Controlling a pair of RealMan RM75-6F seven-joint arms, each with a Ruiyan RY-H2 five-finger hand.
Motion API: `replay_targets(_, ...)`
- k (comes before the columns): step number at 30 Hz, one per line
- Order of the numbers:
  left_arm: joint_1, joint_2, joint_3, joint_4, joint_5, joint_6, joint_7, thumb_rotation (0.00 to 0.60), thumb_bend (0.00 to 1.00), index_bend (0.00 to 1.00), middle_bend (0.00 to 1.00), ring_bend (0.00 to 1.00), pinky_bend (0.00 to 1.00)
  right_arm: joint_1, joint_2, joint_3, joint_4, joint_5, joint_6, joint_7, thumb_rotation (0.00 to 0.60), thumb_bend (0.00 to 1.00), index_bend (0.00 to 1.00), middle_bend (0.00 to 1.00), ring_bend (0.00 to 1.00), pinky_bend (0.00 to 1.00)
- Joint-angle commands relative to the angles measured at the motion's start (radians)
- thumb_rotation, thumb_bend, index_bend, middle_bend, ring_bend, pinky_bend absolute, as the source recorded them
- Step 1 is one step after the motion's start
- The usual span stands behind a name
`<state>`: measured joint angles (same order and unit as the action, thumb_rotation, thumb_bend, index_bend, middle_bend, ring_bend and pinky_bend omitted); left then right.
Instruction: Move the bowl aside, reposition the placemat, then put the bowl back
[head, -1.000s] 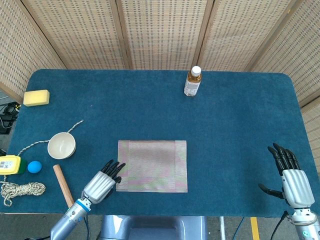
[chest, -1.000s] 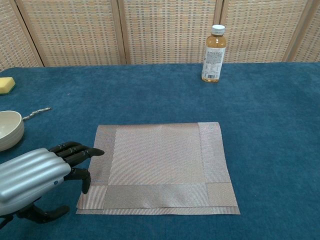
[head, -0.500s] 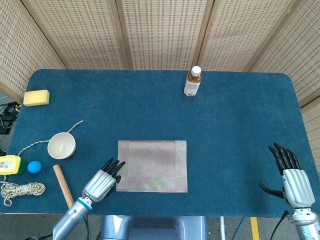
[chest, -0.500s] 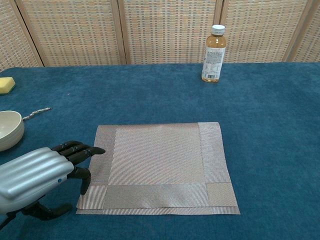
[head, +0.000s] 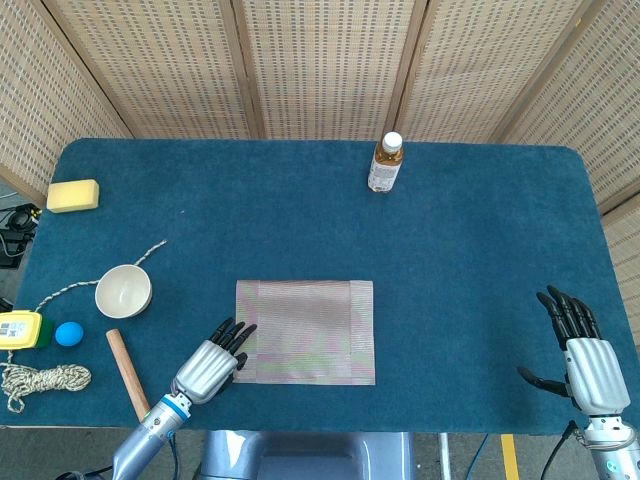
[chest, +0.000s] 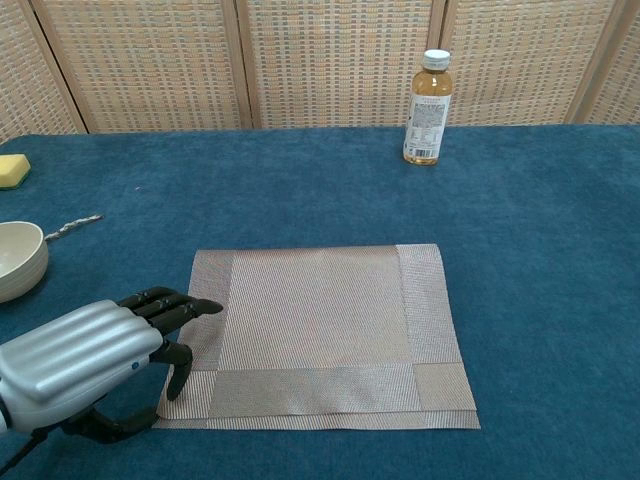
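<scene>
One placemat (head: 305, 331) is laid flat near the front edge of the blue table (head: 450, 250), and its left border is overlapped by the dark fingertips (chest: 190, 308) of the left hand (head: 210, 363). Whether those tips actually press the weave cannot be told from either view. The fingers are seen slightly apart and gently curled, with nothing clasped; the thumb is tucked low at the mat's front-left corner in the chest view.

One bowl (head: 123, 290) is set well to the left of the mat, empty and upright, and is cut off at the frame edge in the chest view. The right hand (head: 585, 365) is caught only in the head view, at the front right corner, fingers spread and empty, its wrist cropped by the frame.

Further out, one bottle (head: 385, 163) is stood upright at the far edge. On the left, one yellow sponge (head: 72, 195), one wooden stick (head: 127, 371), one blue ball (head: 68, 333) and a coil of rope (head: 45, 379) are counted. A yellow object (head: 20, 329) is half cropped and cannot be identified.
</scene>
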<state>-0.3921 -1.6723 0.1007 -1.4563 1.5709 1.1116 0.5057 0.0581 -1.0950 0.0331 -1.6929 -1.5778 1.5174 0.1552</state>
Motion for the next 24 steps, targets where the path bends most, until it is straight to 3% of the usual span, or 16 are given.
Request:
replay_targets(1,-0.001,0.0,0.001,-0.002,0.003,0.002,-0.003,0.6,0.41,0.52,0.0,0.0,0.0,0.0,0.0,0.0,0.0,0.0,0.0,0.0,0.6,0.16,0.0,0.0,0.0,0.0)
replay_targets(14,0.0,-0.012,-0.005,0.011,-0.017,-0.006,0.02,0.6,0.42,0.55,0.0,0.0,0.0,-0.001,0.002,0.0,-0.002,-0.002,0.0,0.003,0.6,0.16,0.0,0.0,0.0,0.0)
replay_targets(24,-0.003,-0.008,-0.011,-0.003,-0.019,-0.002,0.018,0.6,0.51,0.59,0.0,0.0,0.0,-0.003,0.004,-0.003,-0.006,-0.01,0.006,0.003,0.6,0.16,0.0,0.0,0.0,0.0)
